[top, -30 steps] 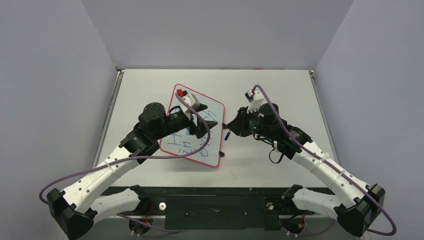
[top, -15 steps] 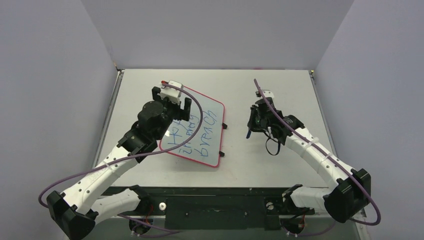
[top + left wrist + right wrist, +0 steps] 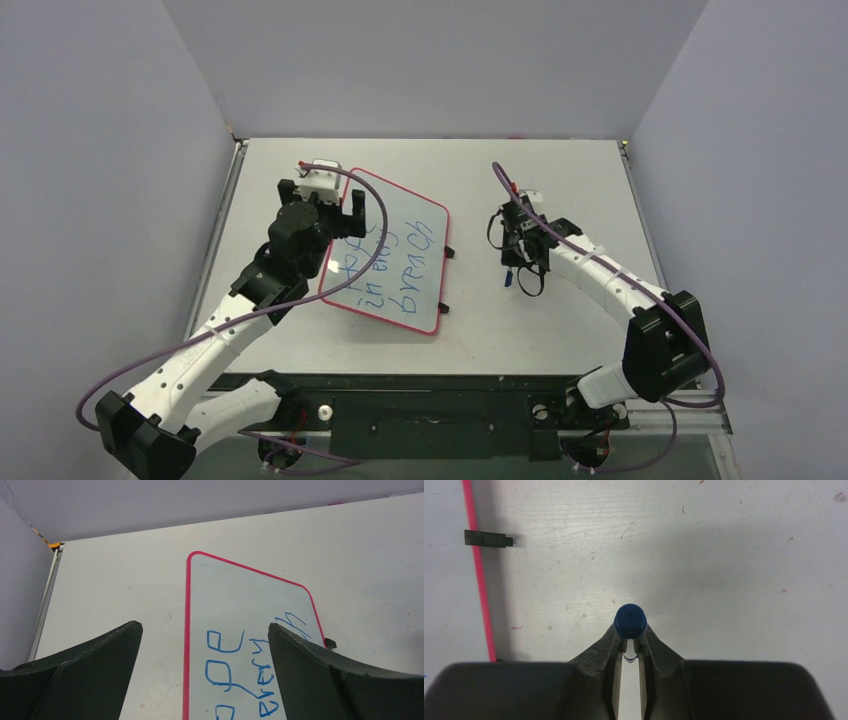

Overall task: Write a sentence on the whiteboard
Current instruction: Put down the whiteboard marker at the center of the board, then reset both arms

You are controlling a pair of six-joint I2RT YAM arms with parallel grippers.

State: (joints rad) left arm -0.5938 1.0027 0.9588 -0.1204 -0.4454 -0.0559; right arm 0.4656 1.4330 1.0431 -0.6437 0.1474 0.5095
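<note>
The whiteboard (image 3: 412, 236) lies flat and tilted on the table, left of centre, with a red-pink rim. The sentence (image 3: 385, 272) is in blue marker in three lines; "breach" reads on the last. In the left wrist view the whiteboard (image 3: 250, 592) shows the lettering (image 3: 225, 652). My left gripper (image 3: 325, 203) is open and empty above the board's far left corner, also in the left wrist view (image 3: 205, 626). My right gripper (image 3: 517, 268) is right of the board, pointing down, shut on a blue-capped marker (image 3: 630, 620), apart from the board.
Two small black clips (image 3: 449, 252) stick out of the board's right edge; one shows in the right wrist view (image 3: 486, 538) beside the rim (image 3: 479, 585). The grey table (image 3: 560, 180) has raised edges and walls on three sides.
My left gripper has drawn back toward the board's far left corner, uncovering the lettering. My right gripper has moved right, away from the board, and turned downward with the marker.
</note>
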